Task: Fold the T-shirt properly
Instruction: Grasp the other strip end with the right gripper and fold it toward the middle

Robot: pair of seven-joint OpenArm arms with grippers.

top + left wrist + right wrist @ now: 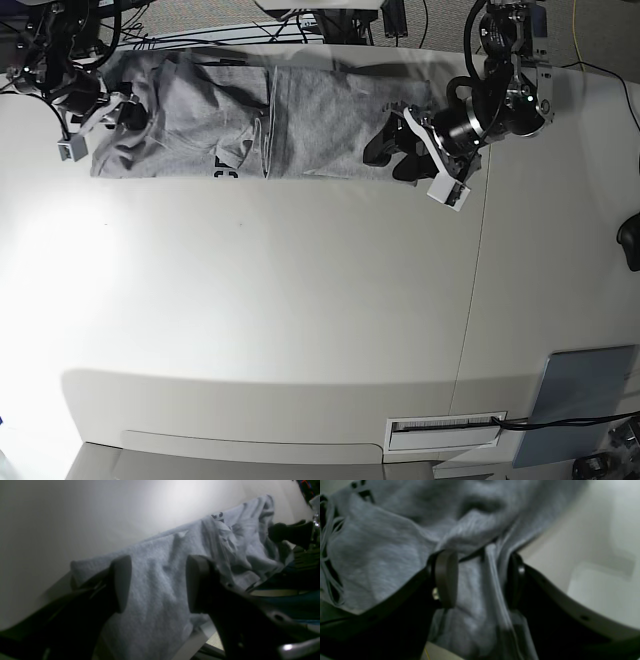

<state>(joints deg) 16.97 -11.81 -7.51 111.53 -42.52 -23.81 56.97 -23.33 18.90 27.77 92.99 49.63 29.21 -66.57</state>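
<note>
The heather-grey T-shirt (300,120) lies roughly folded in a long band along the table's far edge, with black lettering (225,170) showing at its front edge. My left gripper (392,155) is at the shirt's right end. In the left wrist view the left gripper (158,585) is open, its pads wide apart over the cloth (155,615). My right gripper (130,112) is at the shirt's left end. In the right wrist view the right gripper (480,580) is open, with a ridge of cloth (492,585) between the pads.
The white table (300,320) has a seam (470,300) running front to back on the right. Cables (250,25) lie beyond the far edge. A grey-blue pad (580,400) and a slotted white label (445,428) sit at the front right.
</note>
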